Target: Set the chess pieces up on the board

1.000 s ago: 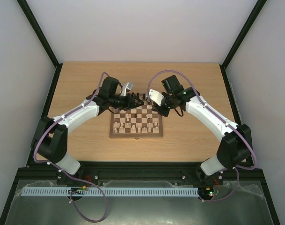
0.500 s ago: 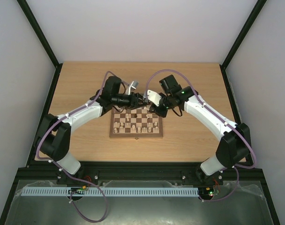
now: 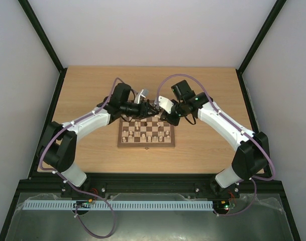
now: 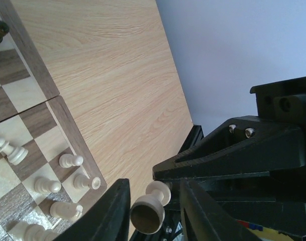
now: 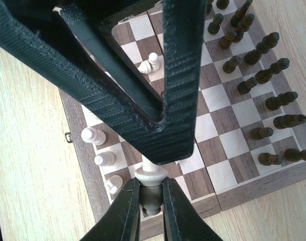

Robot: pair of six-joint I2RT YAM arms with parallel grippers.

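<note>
Above the far edge of the board [image 3: 145, 145] my two grippers meet tip to tip. My right gripper [image 5: 151, 201] is shut on one end of a cream chess piece [image 5: 151, 175]. The left gripper [image 4: 150, 211] straddles the piece's other end [image 4: 147, 213], whose base faces the left wrist camera. One left finger [image 4: 110, 213] lies against the base, and a gap shows at the other finger, so this gripper is open. The left fingers [image 5: 178, 75] fill the upper right wrist view. In the top view the left gripper [image 3: 150, 106] and right gripper [image 3: 158, 108] nearly touch.
Cream pieces [image 5: 94, 135] stand along one edge of the board [image 5: 90, 178], and dark pieces [image 5: 266, 73] stand in two rows at the opposite edge. More cream pieces [image 4: 70, 160] show on the board [image 4: 39, 75] below the left gripper. Bare tabletop [image 3: 92, 85] surrounds the board.
The left gripper has swung right to meet the right gripper over the board's far edge, and its jaws have narrowed around the cream piece. The right gripper has shifted slightly left.
</note>
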